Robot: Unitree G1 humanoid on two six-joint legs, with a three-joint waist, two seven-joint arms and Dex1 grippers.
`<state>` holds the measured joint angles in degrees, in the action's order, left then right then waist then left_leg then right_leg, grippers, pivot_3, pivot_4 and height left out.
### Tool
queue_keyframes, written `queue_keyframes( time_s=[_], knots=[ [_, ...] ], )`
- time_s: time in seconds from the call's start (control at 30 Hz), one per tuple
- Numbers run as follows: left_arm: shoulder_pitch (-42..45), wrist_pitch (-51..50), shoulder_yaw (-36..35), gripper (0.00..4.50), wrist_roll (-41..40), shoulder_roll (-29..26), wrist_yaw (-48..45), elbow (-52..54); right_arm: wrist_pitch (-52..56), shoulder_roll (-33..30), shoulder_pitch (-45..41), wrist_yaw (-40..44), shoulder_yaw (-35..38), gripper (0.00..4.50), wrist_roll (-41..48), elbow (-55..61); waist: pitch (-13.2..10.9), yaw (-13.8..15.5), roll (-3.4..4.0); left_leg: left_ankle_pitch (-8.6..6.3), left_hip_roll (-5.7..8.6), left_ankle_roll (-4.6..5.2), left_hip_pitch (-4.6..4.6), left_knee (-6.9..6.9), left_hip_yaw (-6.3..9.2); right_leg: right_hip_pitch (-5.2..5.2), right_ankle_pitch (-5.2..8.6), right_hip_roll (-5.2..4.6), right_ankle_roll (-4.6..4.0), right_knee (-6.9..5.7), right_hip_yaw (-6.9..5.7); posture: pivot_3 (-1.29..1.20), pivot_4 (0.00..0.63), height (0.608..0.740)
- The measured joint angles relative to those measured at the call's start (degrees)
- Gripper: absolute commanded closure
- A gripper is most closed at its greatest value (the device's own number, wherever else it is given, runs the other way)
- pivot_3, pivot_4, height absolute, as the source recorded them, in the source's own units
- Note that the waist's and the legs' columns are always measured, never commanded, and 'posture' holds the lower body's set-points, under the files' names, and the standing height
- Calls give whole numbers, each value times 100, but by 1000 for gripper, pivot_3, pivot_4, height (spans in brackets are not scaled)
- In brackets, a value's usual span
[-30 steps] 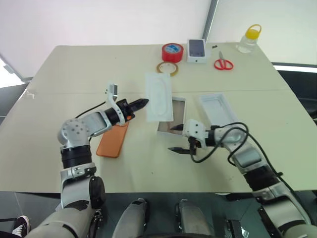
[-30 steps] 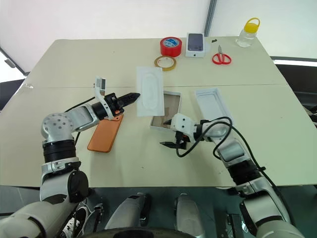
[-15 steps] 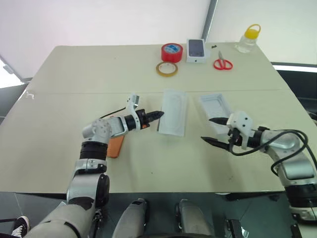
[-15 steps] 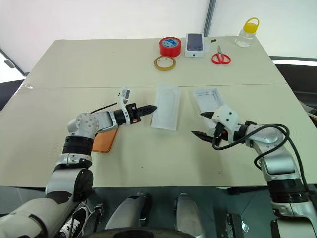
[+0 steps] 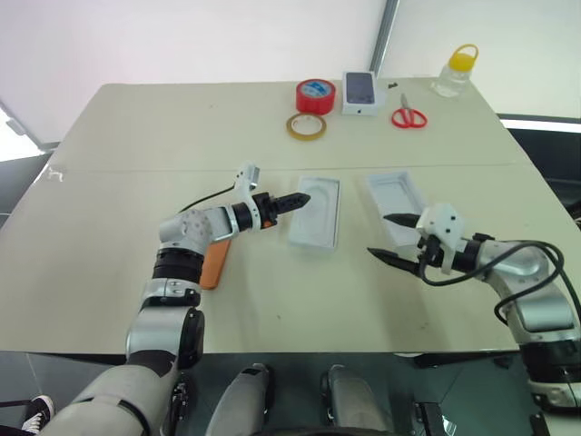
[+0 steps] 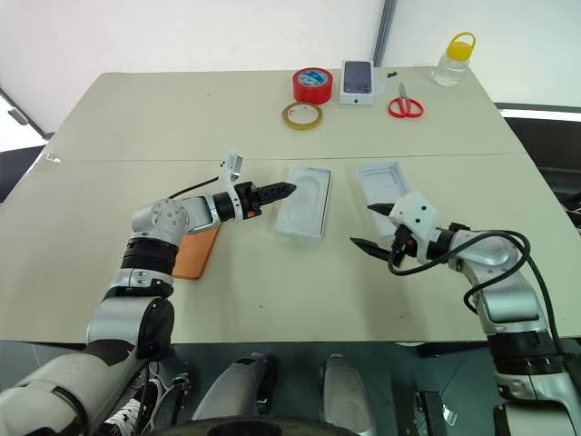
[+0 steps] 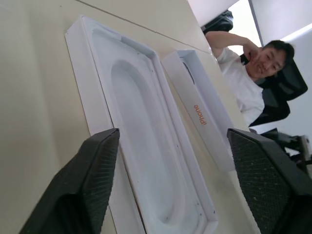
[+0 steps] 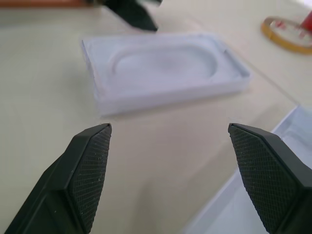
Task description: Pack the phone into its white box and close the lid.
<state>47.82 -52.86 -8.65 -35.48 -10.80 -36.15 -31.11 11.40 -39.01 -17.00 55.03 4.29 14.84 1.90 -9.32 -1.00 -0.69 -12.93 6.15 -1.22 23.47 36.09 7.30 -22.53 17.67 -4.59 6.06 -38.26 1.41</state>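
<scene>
The white box (image 5: 314, 243) lies mid-table with a thin white insert (image 7: 141, 141) with an oblong recess seated in it. My left gripper (image 5: 302, 198) stands open at the box's left edge, its fingers apart over the insert and holding nothing. The orange phone (image 5: 211, 264) lies flat to the left, partly hidden under my left forearm. Just right of the box, the lid (image 5: 397, 194) rests open side up. Near the lid's front end my right gripper (image 5: 378, 235) hangs open and empty, pointing left toward the box.
At the table's far edge stand a red tape roll (image 5: 315, 95), a tan tape ring (image 5: 308, 126), a small white box with a phone picture (image 5: 360, 93), red scissors (image 5: 409, 117) and a yellow-capped bottle (image 5: 457, 71). A person (image 7: 243, 73) sits beyond the table.
My left gripper carried the insert down onto the white box and then opened, letting it go. My right arm swung right, away from the box, to the lid's front end.
</scene>
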Motion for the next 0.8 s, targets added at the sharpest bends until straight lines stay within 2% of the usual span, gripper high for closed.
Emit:
queue_keyframes(
  time_s=[0.13,0.17,0.2,0.23,0.4,0.43,0.57,0.7,0.8],
  knots=[
    [-148,390,76,1091,199,-239,-13,611,31,338,-447,-223,3,469,60,-226,0,-7,1,2,0,-3,0,-2,-1,-2,0,-1,0,-1,3,0,150,740],
    [-241,636,126,1035,319,-326,-34,805,35,464,-546,-297,-28,1003,81,-263,1,-3,1,2,0,-4,0,-3,0,-2,0,0,-1,-1,2,0,150,740],
    [-407,954,186,1035,478,-483,-103,1035,-13,585,-691,-366,-161,1269,-4,-322,1,-27,2,4,-1,-7,-1,-6,-3,-6,-1,1,-1,-3,5,0,150,740],
    [-536,1155,241,1035,580,-661,-187,1192,-87,685,-778,-437,-301,1735,-124,-374,1,-33,2,5,-2,-9,-1,-7,-3,-9,-1,2,-1,-5,6,0,150,740],
    [-1197,2706,431,1035,1338,-1573,-796,1449,-684,1110,-1473,-699,-1181,4312,-1007,-1429,1,-15,4,9,-1,-14,-1,-9,-4,-13,-1,2,-3,-8,6,0,150,740],
    [-1329,2962,451,1035,1419,-1692,-937,1475,-830,1145,-1706,-778,-1367,4474,-1250,-1762,1,-12,6,9,2,-14,-1,-10,-5,-15,-1,-2,-3,-7,6,0,150,740],
    [-2034,3847,476,1035,1658,-2056,-1347,1953,-1344,1313,-2394,-900,-1762,4474,-1835,-2647,0,19,5,9,1,-14,3,-21,2,-12,-1,-4,-4,9,2,0,150,740],
    [-2508,3937,490,1035,1616,-2066,-1467,2513,-1570,1504,-2735,-910,-2084,4474,-2192,-3214,0,15,5,9,0,-13,3,-18,3,-11,-2,-2,-4,5,1,0,150,740],
    [-2536,3927,486,1035,1617,-2023,-1314,2581,-1757,1480,-2754,-721,-2360,4474,-2479,-3441,0,5,5,8,0,-13,3,-17,5,-13,-2,0,-4,2,0,0,150,740]
  ],
)
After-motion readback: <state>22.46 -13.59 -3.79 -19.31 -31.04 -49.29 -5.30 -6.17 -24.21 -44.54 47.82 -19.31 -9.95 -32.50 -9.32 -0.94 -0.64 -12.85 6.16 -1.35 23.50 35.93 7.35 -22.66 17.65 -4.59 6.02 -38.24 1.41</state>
